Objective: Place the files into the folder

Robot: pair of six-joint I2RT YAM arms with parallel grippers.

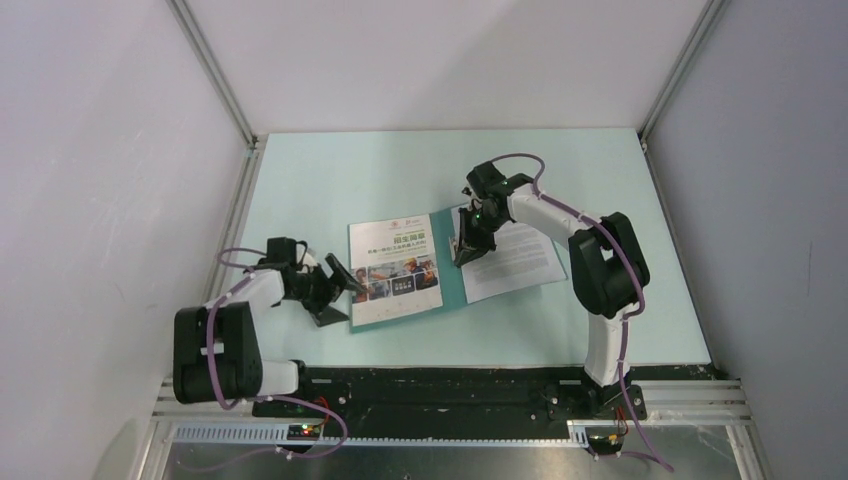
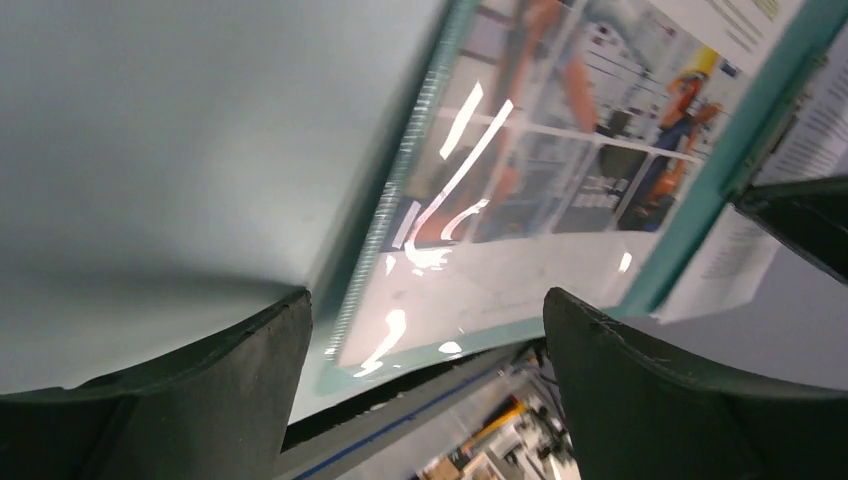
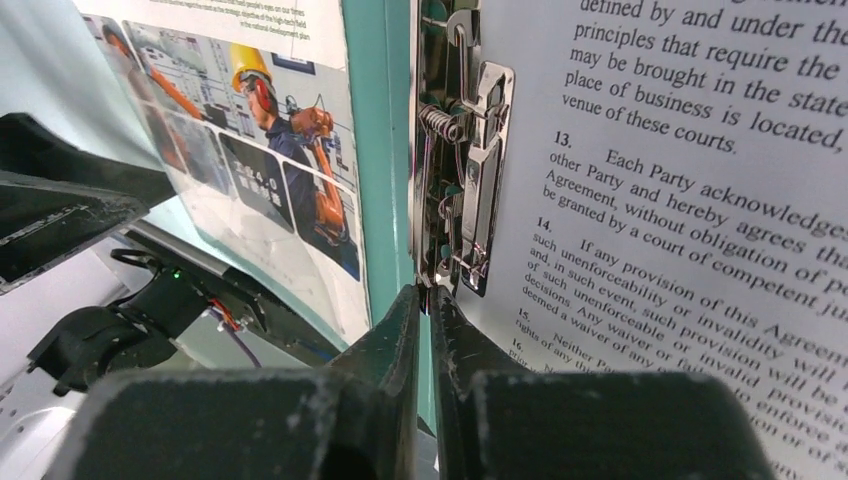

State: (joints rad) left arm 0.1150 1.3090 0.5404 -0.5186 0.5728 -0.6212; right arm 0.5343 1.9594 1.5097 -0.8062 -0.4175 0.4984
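The teal folder (image 1: 452, 285) lies open on the table. The brochure page (image 1: 394, 268) lies on its left half and the text sheet (image 1: 515, 255) on its right half. The metal clip (image 3: 470, 170) runs along the spine (image 3: 378, 150) at the text sheet's (image 3: 680, 200) inner edge. My right gripper (image 3: 428, 295) stands over the spine (image 1: 466, 252), shut on the clip's near end. My left gripper (image 1: 338, 290) is open and empty at the folder's near-left corner; the glossy brochure (image 2: 520, 190) shows between its fingers (image 2: 428, 310).
White walls with metal corner posts (image 1: 215, 75) close in the pale table (image 1: 330, 170) on three sides. A black rail (image 1: 440, 385) runs along the near edge by the arm bases. The left gripper's finger (image 3: 60, 210) shows in the right wrist view.
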